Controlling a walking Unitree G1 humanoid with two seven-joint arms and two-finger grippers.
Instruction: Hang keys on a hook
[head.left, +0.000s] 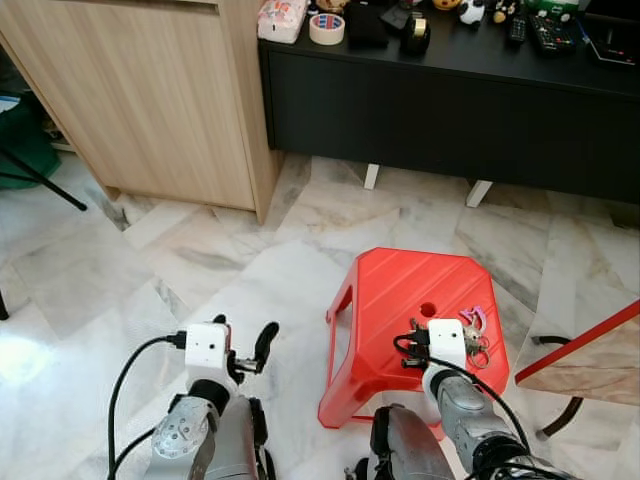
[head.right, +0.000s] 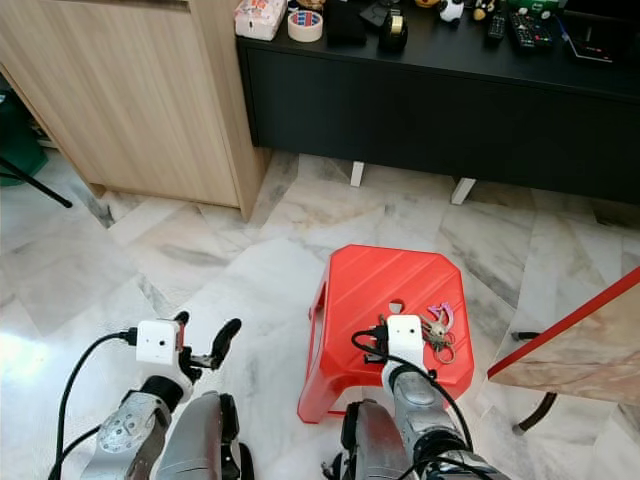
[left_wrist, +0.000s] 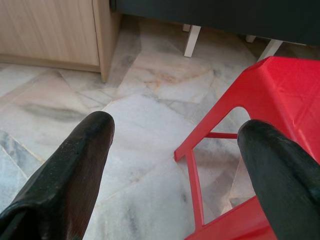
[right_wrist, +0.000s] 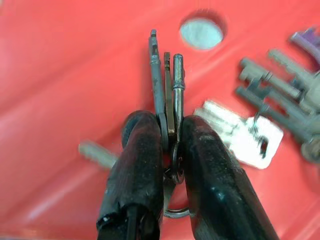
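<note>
Two big pieces of furniture stand ahead of you: a light wooden cabinet (head.left: 150, 95) on the left and a long black sideboard (head.left: 450, 110) beside it, its top crowded with small items, a roll of tape (head.left: 326, 28) among them. Nearer you, on the marble floor (head.left: 90, 290), sits a red plastic stool (head.left: 400, 310) with a round hole in its seat. Your right gripper (right_wrist: 170, 137) is down at that seat, its fingers pressed together on a bunch of keys (right_wrist: 167, 85), the blades standing up between the pads. More keys (right_wrist: 270, 120) lie loose on the seat just beside it. Your left gripper (left_wrist: 175, 145) hangs over the floor left of the stool, fingers spread wide with nothing between them.
</note>
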